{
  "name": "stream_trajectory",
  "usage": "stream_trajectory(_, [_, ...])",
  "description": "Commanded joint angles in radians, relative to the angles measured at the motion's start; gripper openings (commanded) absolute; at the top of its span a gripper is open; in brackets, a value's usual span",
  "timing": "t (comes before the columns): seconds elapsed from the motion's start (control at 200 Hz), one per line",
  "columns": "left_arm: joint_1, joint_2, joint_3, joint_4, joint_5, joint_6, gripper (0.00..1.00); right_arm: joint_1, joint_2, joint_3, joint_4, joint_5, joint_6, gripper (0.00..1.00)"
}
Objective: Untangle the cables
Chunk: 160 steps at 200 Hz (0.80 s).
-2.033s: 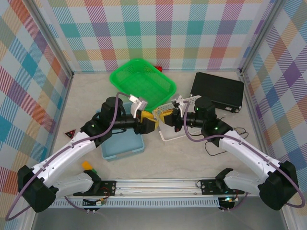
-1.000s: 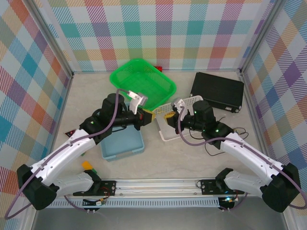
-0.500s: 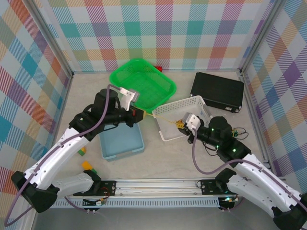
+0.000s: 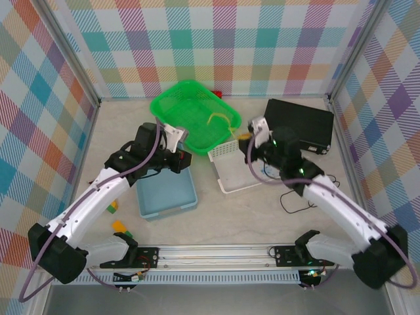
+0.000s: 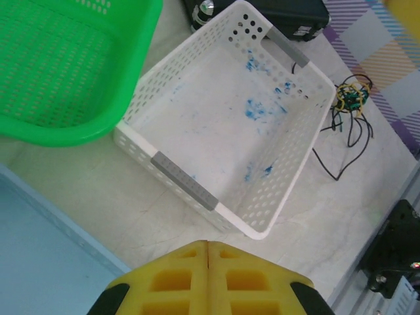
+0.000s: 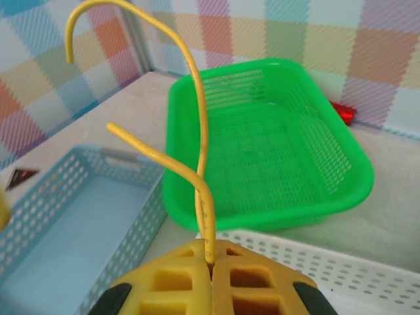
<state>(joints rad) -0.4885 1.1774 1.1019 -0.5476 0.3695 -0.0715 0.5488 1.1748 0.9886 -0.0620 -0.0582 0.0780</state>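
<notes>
The left arm and right arm have white shell links joined by black joint housings, and a purplish-grey cable runs along each. The left gripper and right gripper have yellow moulded fingers with rectangular recesses and black outer corners.

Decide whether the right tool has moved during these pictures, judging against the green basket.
Yes. The right tool, shut on the yellow cable, has swung back from the white basket's near side to just right of the green basket.

Green basket, white basket, blue bin
</notes>
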Motion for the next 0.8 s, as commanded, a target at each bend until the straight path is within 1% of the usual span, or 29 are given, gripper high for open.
stream_trajectory(0.0, [0.06,0.002,0.015,0.009,0.022,0.026,0.35,-0.026,0.205,0.204,-0.142,0.047,0.139,0.0])
stream_trajectory(0.05, [0.101,-0.007,0.003,0.02,0.04,0.011,0.58,-0.026,0.312,0.319,-0.206,0.071,0.183,0.0])
stream_trajectory(0.09, [0.129,-0.022,-0.012,0.032,0.052,-0.006,0.69,-0.027,0.399,0.408,-0.256,0.084,0.206,0.0])
stream_trajectory(0.145, [0.165,-0.05,-0.036,0.049,0.051,-0.022,0.79,-0.026,0.514,0.519,-0.314,0.098,0.232,0.0])
stream_trajectory(0.205, [0.196,-0.081,-0.055,0.057,0.052,-0.027,0.86,-0.025,0.631,0.642,-0.382,0.11,0.266,0.0])
stream_trajectory(0.315, [0.245,-0.114,-0.076,0.051,0.064,-0.027,0.89,-0.024,0.804,0.814,-0.467,0.107,0.329,0.0])
stream_trajectory(0.395, [0.268,-0.124,-0.085,0.049,0.072,-0.027,0.91,-0.024,0.895,0.888,-0.488,0.093,0.364,0.01])
stream_trajectory(0.465, [0.284,-0.12,-0.089,0.053,0.077,-0.023,0.91,-0.024,0.958,0.939,-0.5,0.076,0.378,0.13])
stream_trajectory(0.555, [0.3,-0.104,-0.082,0.055,0.09,-0.022,0.91,-0.024,0.998,0.983,-0.497,0.041,0.356,0.38])
stream_trajectory(0.615, [0.306,-0.097,-0.077,0.06,0.1,-0.014,0.91,-0.022,0.982,0.98,-0.466,0.016,0.315,0.51])
stream_trajectory(0.735, [0.307,-0.096,-0.086,0.102,0.146,0.028,1.0,-0.024,0.872,0.886,-0.393,0.0,0.256,0.61])
stream_trajectory(0.795, [0.307,-0.096,-0.094,0.144,0.174,0.035,1.0,-0.029,0.797,0.831,-0.388,-0.011,0.251,0.62])
